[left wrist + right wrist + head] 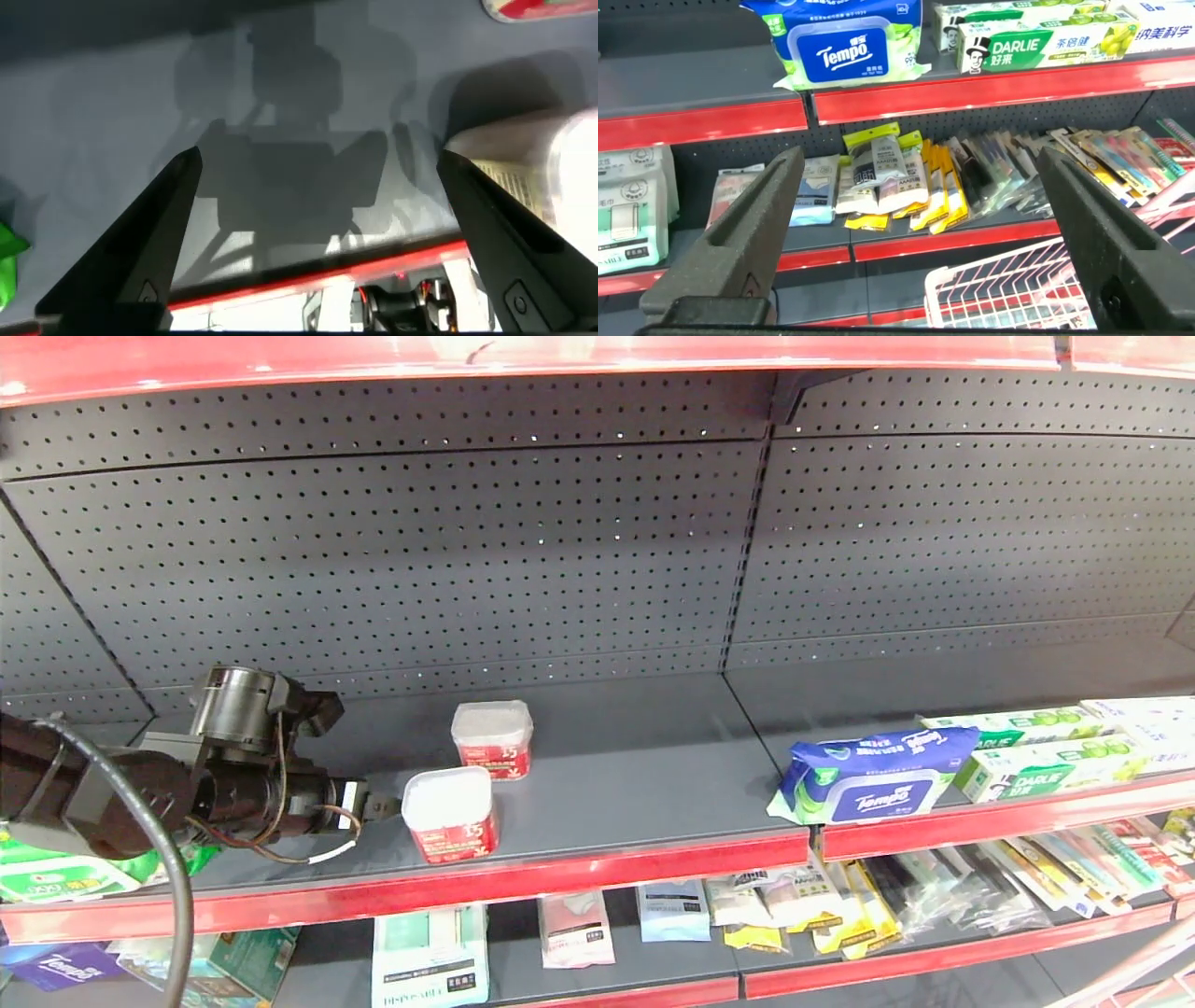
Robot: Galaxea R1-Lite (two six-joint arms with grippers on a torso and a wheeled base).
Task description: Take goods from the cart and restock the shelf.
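Two red tubs with white lids stand on the grey shelf (607, 784). The front tub (448, 814) is near the shelf's red edge and the rear tub (492, 737) is just behind it. My left gripper (381, 805) lies low over the shelf, close to the front tub's left side. In the left wrist view this gripper (318, 159) is open with bare shelf between its fingers, and the front tub (551, 159) is just outside one finger. My right gripper (920, 154) is open and holds nothing, hanging in front of the lower shelves above the white wire cart (1008, 289).
A blue wipes pack (873, 784) and green toothpaste boxes (1046, 756) fill the shelf's right section. A green pack (56, 877) lies under my left arm. The shelf below holds several packets (803, 905). Perforated back panels close off the rear.
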